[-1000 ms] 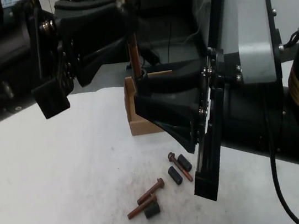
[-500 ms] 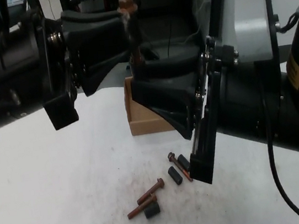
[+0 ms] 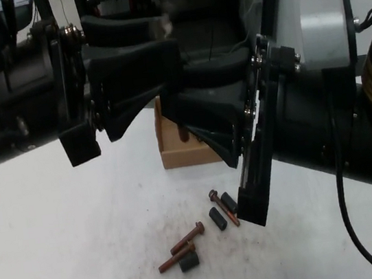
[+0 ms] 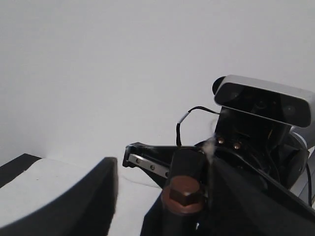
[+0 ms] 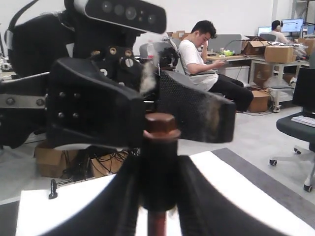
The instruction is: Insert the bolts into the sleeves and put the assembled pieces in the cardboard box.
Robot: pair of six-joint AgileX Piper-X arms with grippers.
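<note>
Nearest, on the tabletop (image 3: 73, 225) in front of the cardboard box (image 3: 174, 156), lie three loose bolts (image 3: 188, 237) and three black sleeves (image 3: 217, 217). Two bolts and one sleeve lie farther from the box, and the rest lie closer to it. Over the box, the right tool (image 5: 158, 194) is clamped on a fourth sleeve (image 5: 157, 169) with a fourth bolt (image 5: 160, 127) through it. The bolt is upright, head up, with its shaft end hanging over the box's open top. Higher over the box, the left tool (image 4: 163, 169) is apart, its fingers (image 4: 93, 201) on either side of that bolt's head, clear of it.
</note>
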